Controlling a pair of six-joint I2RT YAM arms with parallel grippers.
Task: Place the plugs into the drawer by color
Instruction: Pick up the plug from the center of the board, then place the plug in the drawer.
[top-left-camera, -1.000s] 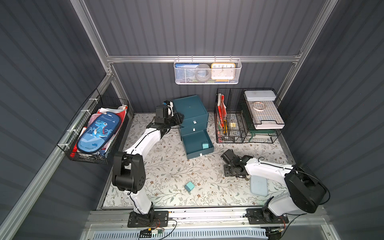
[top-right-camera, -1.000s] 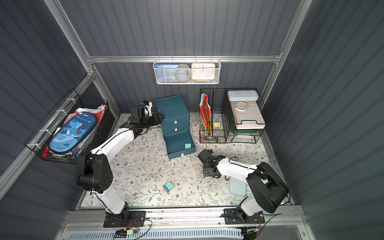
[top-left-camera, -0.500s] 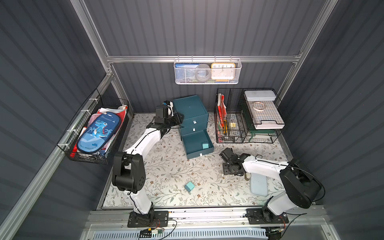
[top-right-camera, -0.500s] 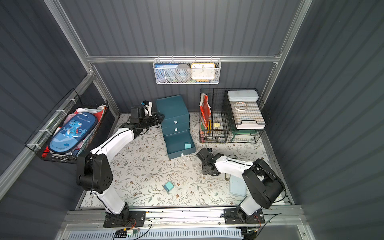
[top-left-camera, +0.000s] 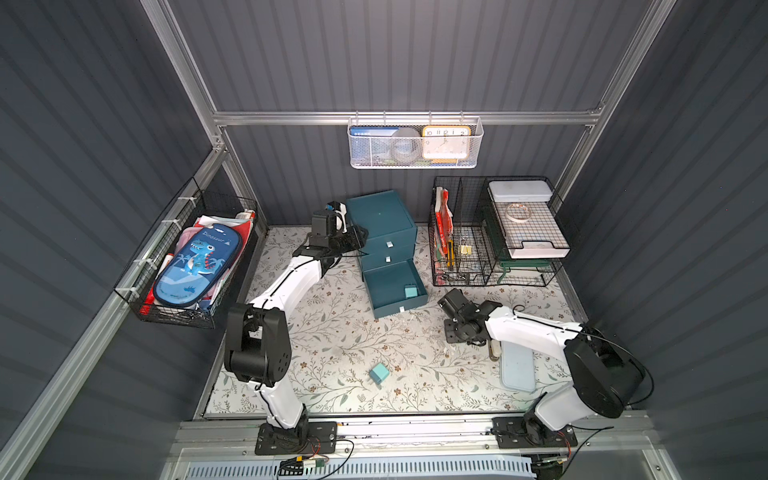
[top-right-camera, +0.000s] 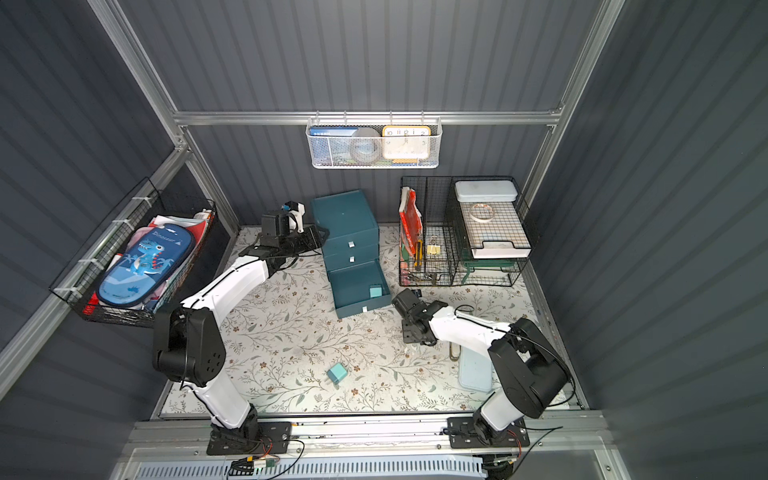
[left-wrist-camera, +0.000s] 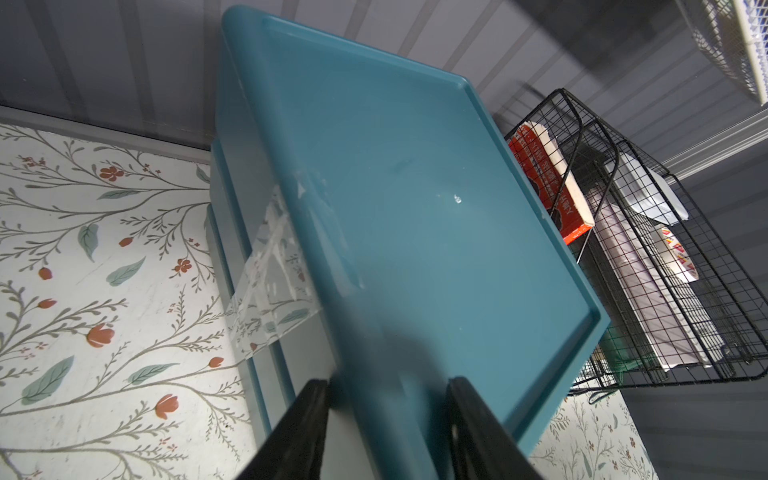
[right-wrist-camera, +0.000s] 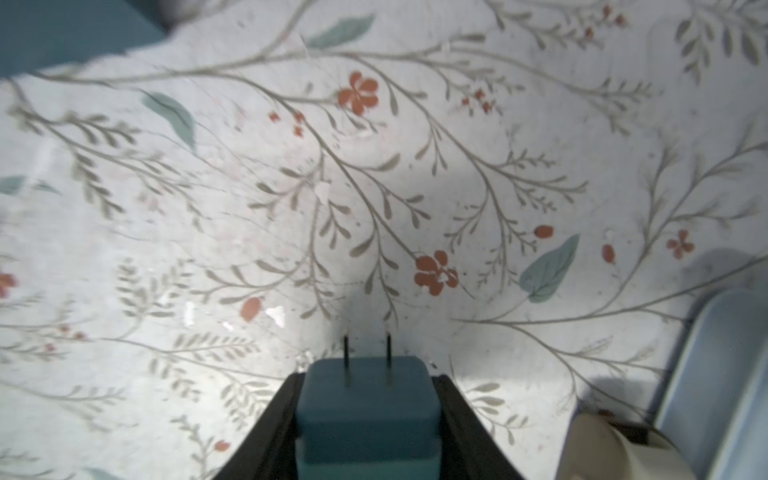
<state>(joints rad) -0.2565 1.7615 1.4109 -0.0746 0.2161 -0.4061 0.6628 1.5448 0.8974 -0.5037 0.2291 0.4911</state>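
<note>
- The plug (right-wrist-camera: 365, 415) in hand sits between the jaws of the right end effector (right-wrist-camera: 368, 380). Both black fingers lie against its side faces, so I read this as a grip at the pick-up step. Whether it is off the desk (top-left-camera: 332, 332) yet cannot be told.
- Its two prongs (right-wrist-camera: 347, 357) point straight out past the fingertips. The body is near cubic, so the long axis runs from body to prongs, in line with the fingers, and the jaws clamp across it.
- Its colour reads blue-teal in shadow; I would not swear to the shade.
- The next move calls for a lift and a short carry to the open bottom drawer (top-left-camera: 388, 286), which is near, ahead of the fingertips and to one side. One plug in the drawer (top-left-camera: 410, 291) should match in colour before the jaws release.
- Another loose plug (top-left-camera: 379, 373) lies well apart from this end effector.
- A pale blue case (right-wrist-camera: 715, 374) and a beige object (right-wrist-camera: 615, 449) lie just beside this end effector.
- The left end effector (left-wrist-camera: 388, 382) straddles the upper edge of the drawer cabinet (top-left-camera: 380, 216). Its jaws stand apart, and I cannot tell whether they pinch it.
</note>
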